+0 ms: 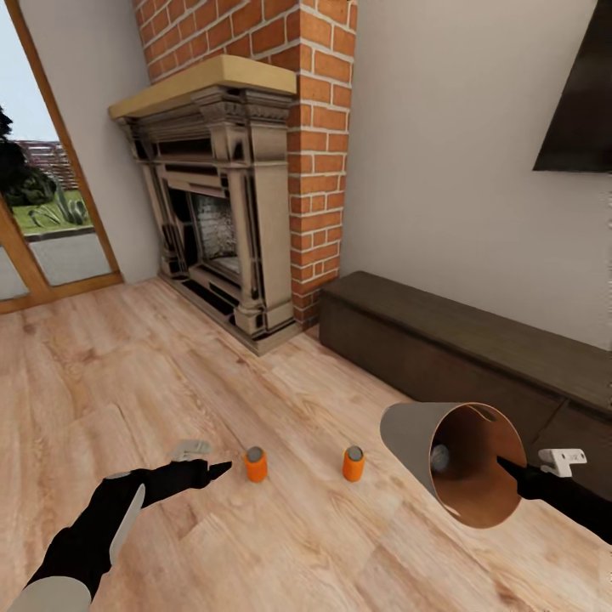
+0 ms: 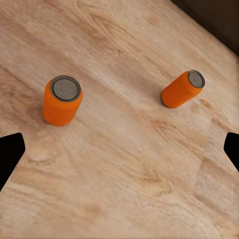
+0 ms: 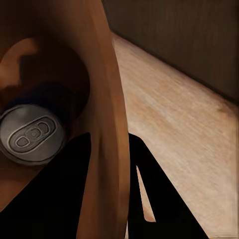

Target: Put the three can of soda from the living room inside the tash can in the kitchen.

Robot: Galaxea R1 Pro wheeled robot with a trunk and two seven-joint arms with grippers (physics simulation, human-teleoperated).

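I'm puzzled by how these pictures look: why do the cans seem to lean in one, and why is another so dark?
Left wrist view: the far orange can looks tilted, probably lens distortion. Right wrist view: dim, shaded inside the bin, the blue can close and soft. Head view: evenly lit, faint shadows.

— What have I got around me on the head camera?

— A red-brick chimney (image 1: 319, 127) with an ornate dark fireplace (image 1: 217, 217) set into it, topped by a pale wooden mantel (image 1: 204, 81). I can see light brick inside the firebox.

— And to the right?

— A long, low dark cabinet (image 1: 463, 340) against the pale wall (image 1: 450, 153), with the corner of a black television (image 1: 578, 110) mounted above it.

— Left edge?

— A wood-framed glass door (image 1: 42, 212) looking onto greenery outside. Pale wood floor (image 1: 170, 374) runs everywhere, with grain and plank joints showing plainly.
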